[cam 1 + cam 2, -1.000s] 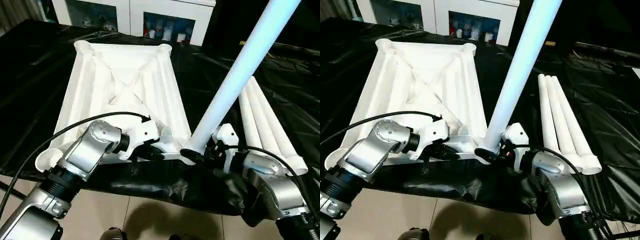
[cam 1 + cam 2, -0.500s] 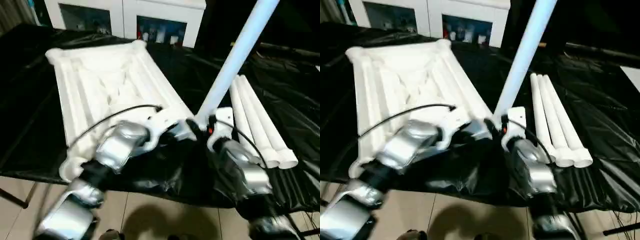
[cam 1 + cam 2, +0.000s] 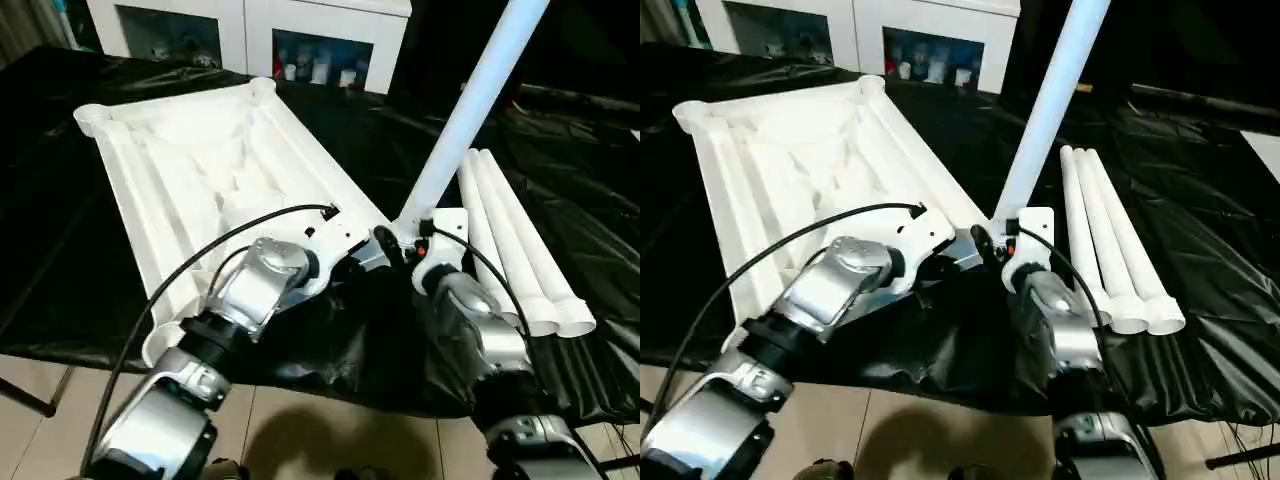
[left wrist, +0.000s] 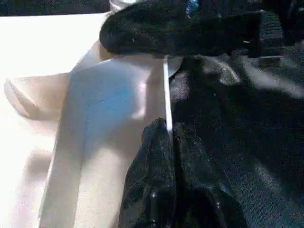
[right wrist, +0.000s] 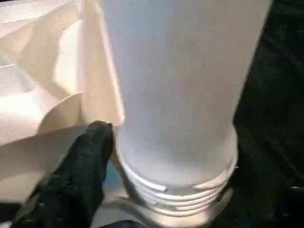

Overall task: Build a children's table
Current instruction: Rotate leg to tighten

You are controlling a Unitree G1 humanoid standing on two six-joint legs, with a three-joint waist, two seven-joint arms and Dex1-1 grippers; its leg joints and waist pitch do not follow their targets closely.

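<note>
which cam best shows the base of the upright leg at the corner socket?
Right wrist view: the upright leg stands close up, its ribbed base at the corner socket. Both head views show the leg's length, base hidden behind the right gripper. Left wrist view shows the tabletop edge.

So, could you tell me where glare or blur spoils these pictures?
Left wrist view: the table top is blown out to flat white. Right wrist view: the leg looks soft up close. Eye views: the black sheet shines in streaks.
</note>
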